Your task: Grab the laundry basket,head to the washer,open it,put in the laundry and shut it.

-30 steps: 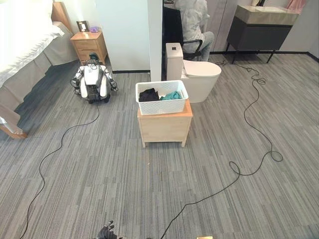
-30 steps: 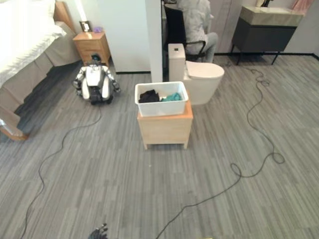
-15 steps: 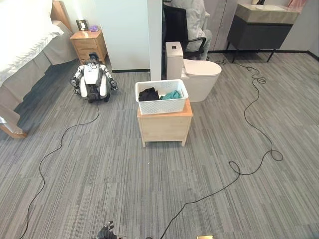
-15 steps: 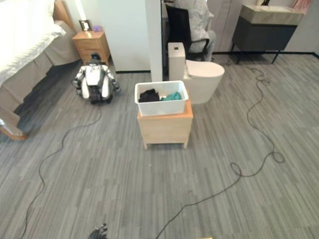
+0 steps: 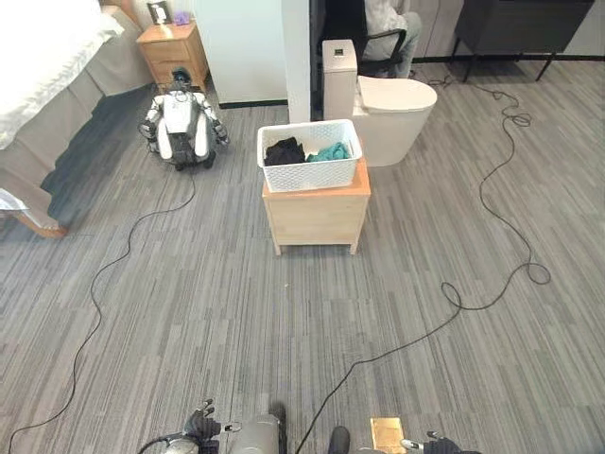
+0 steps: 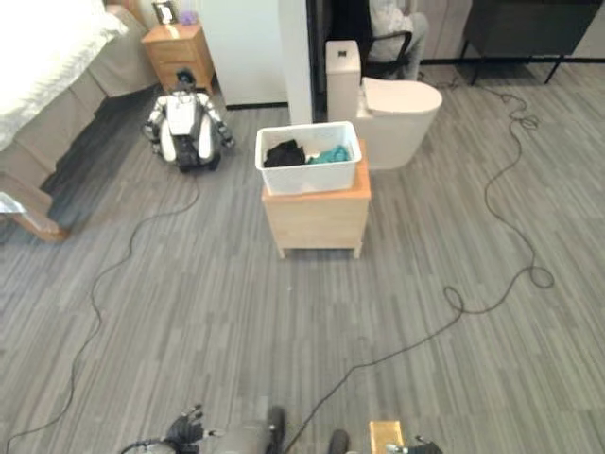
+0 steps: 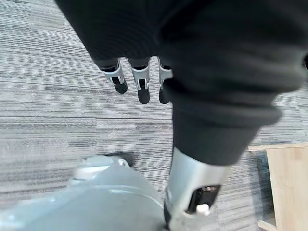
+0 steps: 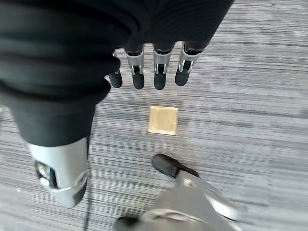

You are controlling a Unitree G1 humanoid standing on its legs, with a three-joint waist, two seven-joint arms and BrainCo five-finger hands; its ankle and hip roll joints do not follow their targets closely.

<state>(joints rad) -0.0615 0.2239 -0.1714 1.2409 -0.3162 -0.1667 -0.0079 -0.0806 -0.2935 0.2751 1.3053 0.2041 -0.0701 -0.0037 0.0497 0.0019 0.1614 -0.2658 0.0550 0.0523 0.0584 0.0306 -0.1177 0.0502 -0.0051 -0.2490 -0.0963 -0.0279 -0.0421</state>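
A white laundry basket [image 5: 309, 155] sits atop a small wooden counter [image 5: 317, 217] in the middle of a grey striped floor [image 5: 189, 312], well ahead of the robot. The basket's long axis runs left to right across the head views, its open top facing up, with dark clothes [image 5: 284, 151] at its left end and a teal garment [image 5: 329, 152] at its right. Just behind it stand a white toilet [image 5: 392, 104] and a wall end [image 5: 296, 47]; a small robot [image 5: 182, 130] sits on the floor to the left, near a nightstand [image 5: 172, 49] and a bed [image 5: 47, 66].

The left robot hand [image 7: 139, 82] hangs over bare floor, fingers straight and empty; its wrist view catches a light wooden edge [image 7: 288, 183]. The right robot hand [image 8: 149, 70] also hangs open and empty, above a small brass-coloured square [image 8: 163, 120] on the floor.
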